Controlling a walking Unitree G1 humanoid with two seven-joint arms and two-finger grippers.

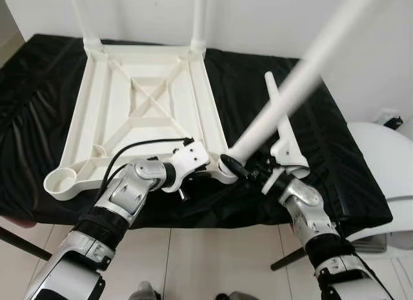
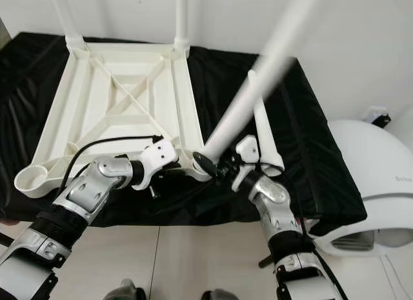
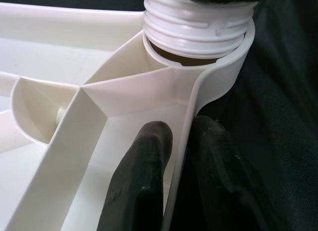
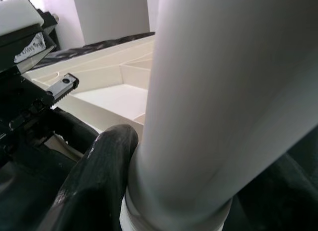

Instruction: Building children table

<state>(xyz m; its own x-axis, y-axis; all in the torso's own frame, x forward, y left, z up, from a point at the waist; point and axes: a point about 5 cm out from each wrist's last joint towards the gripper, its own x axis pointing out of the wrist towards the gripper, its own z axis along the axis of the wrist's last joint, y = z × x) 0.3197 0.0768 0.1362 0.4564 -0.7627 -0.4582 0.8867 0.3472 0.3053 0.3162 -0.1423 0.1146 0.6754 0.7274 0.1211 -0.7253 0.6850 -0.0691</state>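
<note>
The white plastic tabletop (image 1: 139,100) lies upside down on a black-covered surface. Two white legs (image 1: 200,16) stand screwed into its far corners. My left gripper (image 3: 179,146) is shut on the tabletop's rim wall beside the near right corner socket (image 3: 226,67). A third leg (image 1: 290,87) leans up to the right, and its threaded end (image 3: 196,22) sits at that socket. My right gripper (image 1: 244,168) is shut on this leg just above the thread, one black finger (image 4: 104,166) pressed to it. A fourth leg (image 2: 263,132) lies loose on the cloth. The near left socket (image 1: 62,182) holds nothing.
The black cover (image 1: 335,158) ends just in front of my arms, with pale tiled floor (image 1: 206,261) below. A rounded white appliance (image 1: 387,158) stands close on the right. A white wall (image 1: 361,61) rises behind the surface.
</note>
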